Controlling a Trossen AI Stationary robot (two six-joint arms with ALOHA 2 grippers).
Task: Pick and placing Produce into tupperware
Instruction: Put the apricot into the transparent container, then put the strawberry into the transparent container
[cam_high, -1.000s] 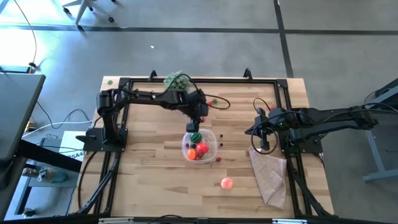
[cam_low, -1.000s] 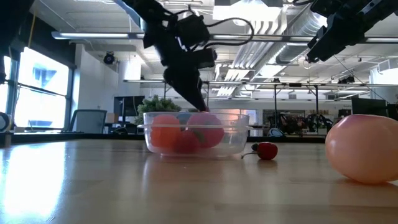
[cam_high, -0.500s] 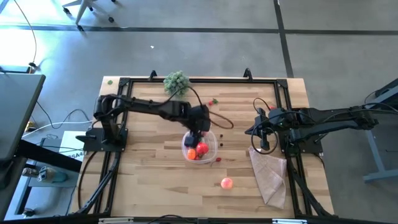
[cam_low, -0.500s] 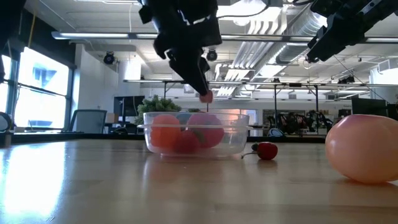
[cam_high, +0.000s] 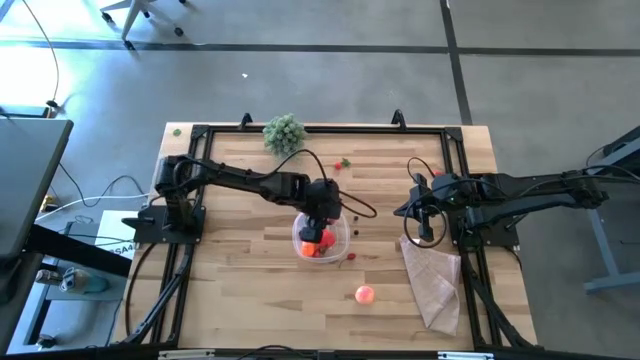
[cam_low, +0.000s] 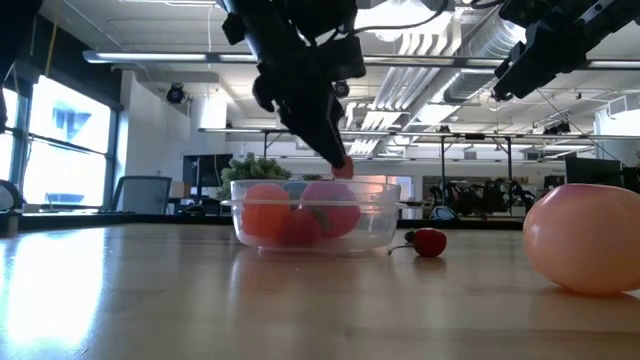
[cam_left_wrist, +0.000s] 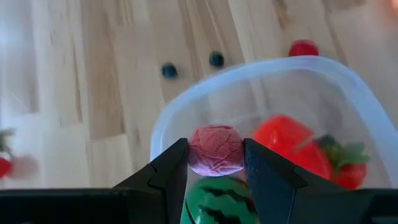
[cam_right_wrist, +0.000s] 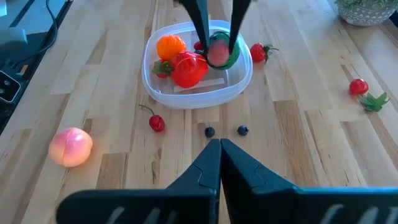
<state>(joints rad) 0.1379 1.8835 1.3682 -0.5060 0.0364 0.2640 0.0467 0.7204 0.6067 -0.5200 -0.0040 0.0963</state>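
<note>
Whereas a second ago it stood behind the container (cam_high: 322, 239), the left end effector (cam_left_wrist: 216, 163), clamped on a pink berry (cam_left_wrist: 216, 150), now hangs over the rim, ready for release; the right end effector (cam_right_wrist: 219, 163) waits closed.

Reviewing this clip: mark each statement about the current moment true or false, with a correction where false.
1. The left tool holds a pink wrinkled berry over the tupperware. True.
2. The tupperware is empty. False: it holds a strawberry, an orange piece and a watermelon piece.
3. The peach lies on the table outside the tupperware. True.
4. The right tool grips a cherry. False: it is shut on nothing, and the cherry lies on the table.
</note>
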